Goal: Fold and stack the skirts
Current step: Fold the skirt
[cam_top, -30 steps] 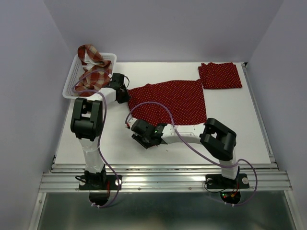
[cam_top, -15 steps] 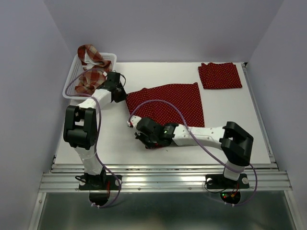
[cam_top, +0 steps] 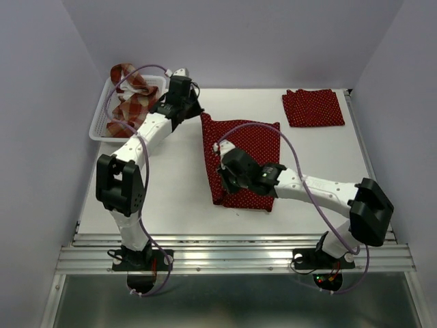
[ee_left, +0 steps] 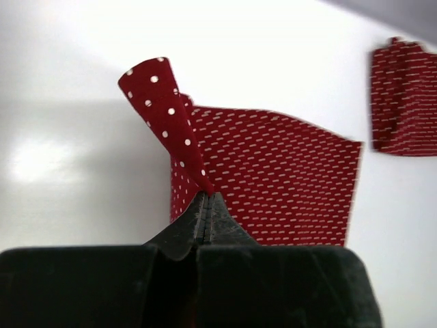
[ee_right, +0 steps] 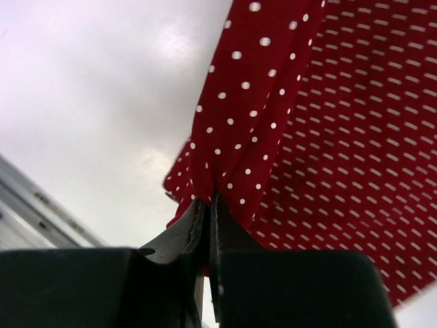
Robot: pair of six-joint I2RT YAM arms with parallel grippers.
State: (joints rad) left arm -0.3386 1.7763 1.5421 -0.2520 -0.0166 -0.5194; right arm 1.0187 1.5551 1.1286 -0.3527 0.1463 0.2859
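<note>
A dark red polka-dot skirt (cam_top: 256, 147) lies in the middle of the table, partly doubled over. My left gripper (cam_top: 196, 113) is shut on its far left corner and holds it off the table; the pinched cloth stands up from the jaws in the left wrist view (ee_left: 207, 196). My right gripper (cam_top: 225, 175) is shut on the skirt's near left edge, which bunches at the jaws in the right wrist view (ee_right: 208, 199). A second polka-dot skirt (cam_top: 313, 107) lies folded at the far right. The plaid skirt (cam_top: 131, 102) sits crumpled in the basket.
The white lattice basket (cam_top: 101, 124) stands at the far left corner of the table. The metal rail (cam_top: 232, 249) runs along the table's near edge. Purple cables loop over both arms. The folded skirt also shows in the left wrist view (ee_left: 403, 102).
Both grippers have lifted the skirt's left edge and carried it right and farther back. The spread skirt is now narrower, doubled over itself. The left arm has stretched out far.
</note>
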